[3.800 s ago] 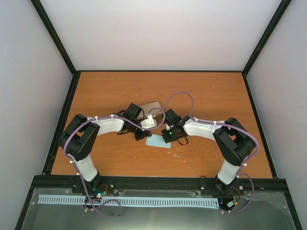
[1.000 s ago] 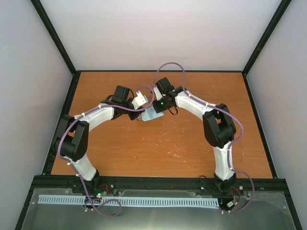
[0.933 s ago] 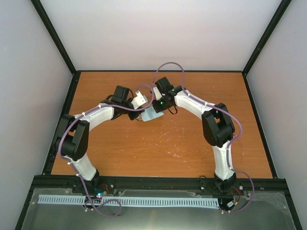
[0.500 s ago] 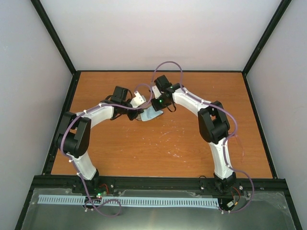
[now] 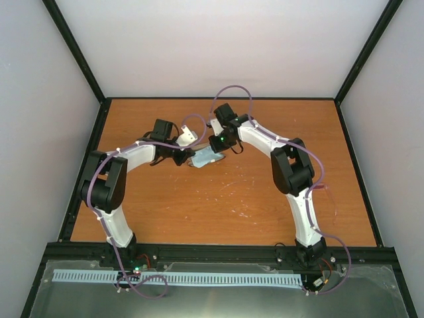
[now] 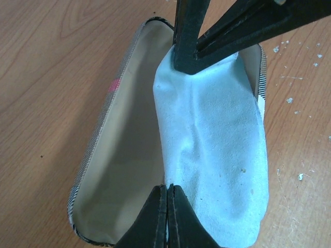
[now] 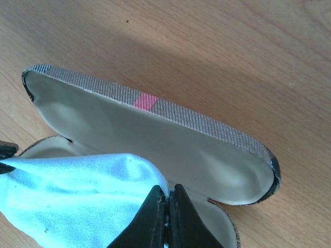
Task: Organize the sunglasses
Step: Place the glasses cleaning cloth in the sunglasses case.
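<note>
- Left gripper (image 6: 167, 194) is clamped on the left end of the cloth (image 6: 212, 139); right gripper (image 7: 166, 199) is clamped on its right end.
- Cloth drapes over the open case (image 6: 121, 155).
- Sunglasses cannot be made out; cloth covers half the case.

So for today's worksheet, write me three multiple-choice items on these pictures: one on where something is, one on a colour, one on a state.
1. Where does the cloth lie relative to the case?
A) spread over one half of it
B) at the table's near edge
C) folded underneath it

2. What colour is the cloth?
A) yellow
B) light blue
C) black

3. What state is the case in?
A) shut
B) taped up
C) open

Key: 1 A, the wrist views show it covering one half; 2 B, pale blue against the beige lining; 3 C, its lining is exposed.
</note>
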{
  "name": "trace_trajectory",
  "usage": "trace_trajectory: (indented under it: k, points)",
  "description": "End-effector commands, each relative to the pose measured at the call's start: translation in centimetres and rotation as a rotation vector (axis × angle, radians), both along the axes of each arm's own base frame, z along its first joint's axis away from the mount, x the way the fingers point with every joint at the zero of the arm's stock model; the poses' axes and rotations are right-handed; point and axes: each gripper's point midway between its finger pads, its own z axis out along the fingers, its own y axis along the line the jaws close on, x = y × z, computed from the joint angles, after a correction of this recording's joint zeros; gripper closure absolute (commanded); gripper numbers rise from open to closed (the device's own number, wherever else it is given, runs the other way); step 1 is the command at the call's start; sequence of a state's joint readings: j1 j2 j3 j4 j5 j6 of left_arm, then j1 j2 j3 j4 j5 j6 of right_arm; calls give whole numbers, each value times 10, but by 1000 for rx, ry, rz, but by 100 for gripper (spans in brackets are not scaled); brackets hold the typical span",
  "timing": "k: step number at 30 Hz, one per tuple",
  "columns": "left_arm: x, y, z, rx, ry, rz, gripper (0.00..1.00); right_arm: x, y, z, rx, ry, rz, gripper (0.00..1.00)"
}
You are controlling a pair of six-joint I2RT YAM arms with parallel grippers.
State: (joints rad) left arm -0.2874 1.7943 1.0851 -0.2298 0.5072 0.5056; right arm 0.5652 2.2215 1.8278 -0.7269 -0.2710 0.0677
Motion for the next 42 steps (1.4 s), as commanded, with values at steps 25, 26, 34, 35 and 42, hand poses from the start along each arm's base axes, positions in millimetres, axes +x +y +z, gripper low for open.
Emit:
trace_trajectory:
  k: [25,26,34,35,42]
  points:
    - [37,-2,-1,21,-126,-30,99,20,-1,-14,39,29,-42,97]
    - [38,-2,-1,21,-132,-30,99,21,0,-13,41,27,-43,97]
    - [45,3,-3,39,-156,-21,99,26,1,-13,49,25,-48,97]
    - [45,4,-4,41,-155,-19,99,26,1,-13,49,26,-48,97]
    - [41,5,-9,50,-140,-22,99,22,-2,-21,37,51,-45,97]
